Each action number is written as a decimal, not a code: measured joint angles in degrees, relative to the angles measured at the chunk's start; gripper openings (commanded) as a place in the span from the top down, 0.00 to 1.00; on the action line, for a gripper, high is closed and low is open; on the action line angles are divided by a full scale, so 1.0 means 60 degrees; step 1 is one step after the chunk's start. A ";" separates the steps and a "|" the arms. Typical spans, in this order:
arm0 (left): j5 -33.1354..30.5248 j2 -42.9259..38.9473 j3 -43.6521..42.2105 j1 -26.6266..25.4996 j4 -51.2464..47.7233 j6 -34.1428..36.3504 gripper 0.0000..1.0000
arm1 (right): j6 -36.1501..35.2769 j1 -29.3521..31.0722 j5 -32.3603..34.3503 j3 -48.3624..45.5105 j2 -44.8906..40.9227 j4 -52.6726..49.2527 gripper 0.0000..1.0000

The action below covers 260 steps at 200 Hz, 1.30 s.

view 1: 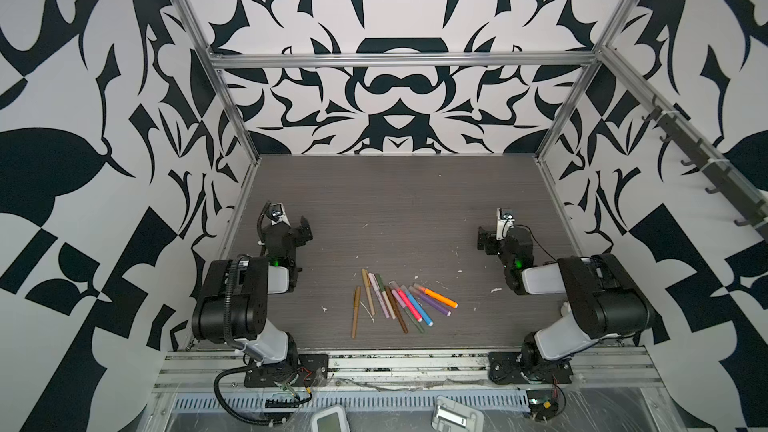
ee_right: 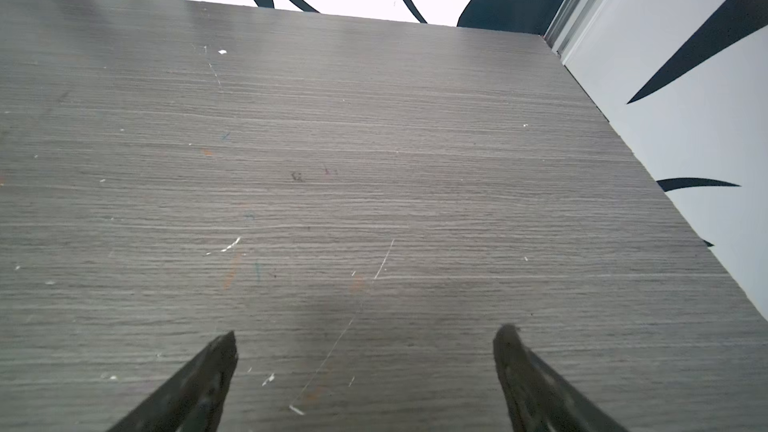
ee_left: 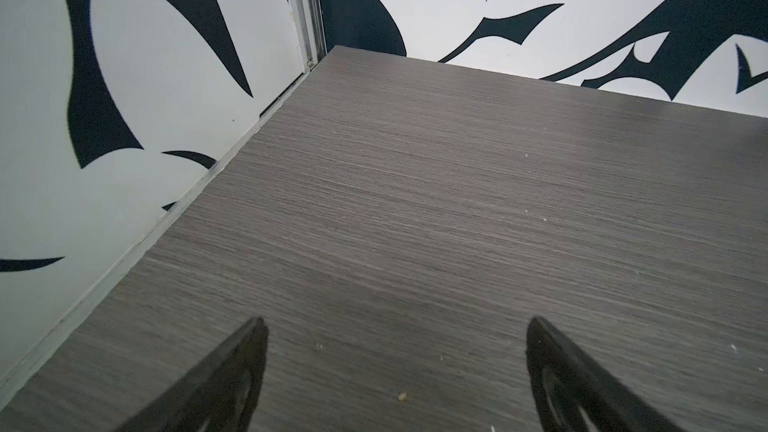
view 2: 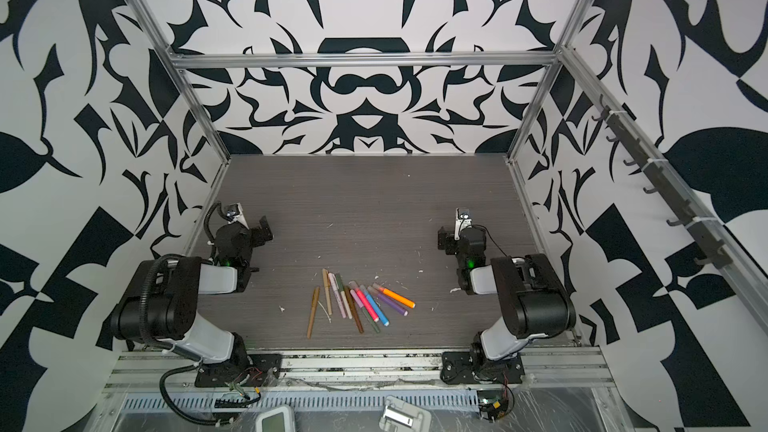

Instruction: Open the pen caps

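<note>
- Lower middle of both top views: the pens [view 1: 408, 303] [view 2: 365, 303] lie flat on the counter [view 1: 395, 209] in a loose fan, abt ten of them. They're near the front edge, roughly btw the two arm bases.
- Right side of the fan has the bright ones: orange pen [view 1: 439, 297] outermost, then purple pen [view 1: 434, 306], blue pen [view 1: 419, 309] and a pink one, all touching or overlapping.
- Left side has the thinner brown, olive and pale pink ones. The tan pen [view 1: 355, 312] lies just apart from the rest, at the far left of the pile.
- The pen caps [view 1: 419, 287] look to be on the pens. The clear-ish ones sit on the upper ends of the bright markers. On the thin ones I can't tell where cap ends and barrel starts, too small.
- Left hand [view 1: 305, 228] is at middle left of the top views, over the counter, well apart from the pens and higher in frame than the pile.
- Left wrist view: its fingers [ee_left: 245, 351] stand spread wide w/ only grey wood grain btw them, so open and gripping nothing.
- Right hand [view 1: 484, 238] is at middle right, also well apart from the pens.
- Right wrist view: same deal, fingers [ee_right: 216, 359] wide apart over scratched counter w/ white flecks, so open.
- Neither hand touches a pen.
</note>
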 measured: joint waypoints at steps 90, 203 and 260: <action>0.0000 0.0000 0.0000 0.0000 0.0000 0.0000 0.01 | -0.0015 0.0022 -0.0036 -0.0015 0.0000 0.0171 0.00; 0.0000 0.0000 0.0000 0.0000 -0.0025 0.0000 0.01 | -0.0022 0.0022 -0.0240 -0.0047 0.0000 0.0222 0.00; -0.0098 -0.0015 -0.0007 -0.0015 -0.0018 -0.0004 0.01 | 0.0029 0.0033 0.0182 -0.0036 -0.0004 0.0160 0.00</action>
